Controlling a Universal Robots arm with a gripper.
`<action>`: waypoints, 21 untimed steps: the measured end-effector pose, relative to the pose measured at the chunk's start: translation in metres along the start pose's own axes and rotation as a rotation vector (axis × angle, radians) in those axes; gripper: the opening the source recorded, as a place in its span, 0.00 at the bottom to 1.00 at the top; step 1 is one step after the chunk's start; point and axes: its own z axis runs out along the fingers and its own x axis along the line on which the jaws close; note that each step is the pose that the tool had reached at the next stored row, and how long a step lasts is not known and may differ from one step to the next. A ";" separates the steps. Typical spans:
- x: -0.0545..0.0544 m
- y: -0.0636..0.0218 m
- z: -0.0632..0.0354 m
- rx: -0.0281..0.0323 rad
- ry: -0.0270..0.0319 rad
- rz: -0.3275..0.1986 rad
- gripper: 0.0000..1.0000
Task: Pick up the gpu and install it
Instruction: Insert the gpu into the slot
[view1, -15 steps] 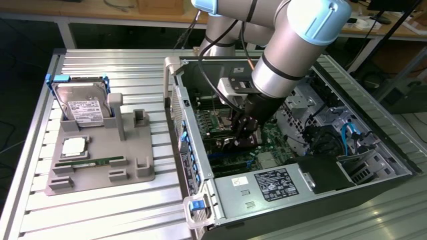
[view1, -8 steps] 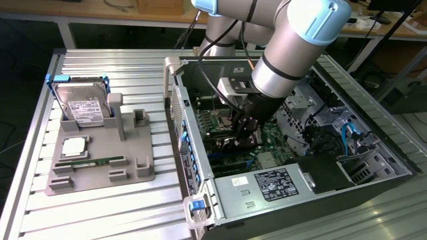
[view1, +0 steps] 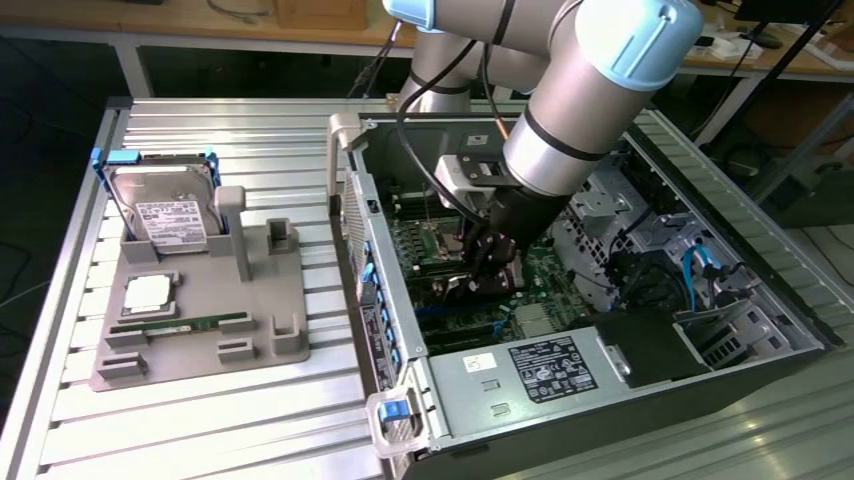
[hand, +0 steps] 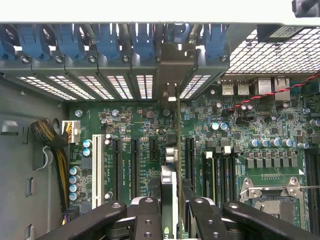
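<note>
The gpu shows edge-on in the wrist view as a thin upright card over the green motherboard, between the black expansion slots. Its silver end bracket stands against the case's rear slot openings. My gripper is shut on the card, with a black finger on each side of it. In the exterior view the gripper reaches down inside the open computer case, and the dark gpu sits just below it over the board.
A grey fixture tray on the exterior view's left holds a silver hard drive, a processor chip and a green RAM stick. Inside the case are the power supply, blue slot clips, a cable bundle and the processor socket.
</note>
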 end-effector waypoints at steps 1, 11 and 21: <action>0.000 0.0000 0.0000 0.0000 0.0000 0.000 0.27; 0.000 0.0020 0.0004 0.0004 0.0000 0.000 0.27; 0.000 0.0020 0.0004 -0.0028 0.0001 0.000 0.27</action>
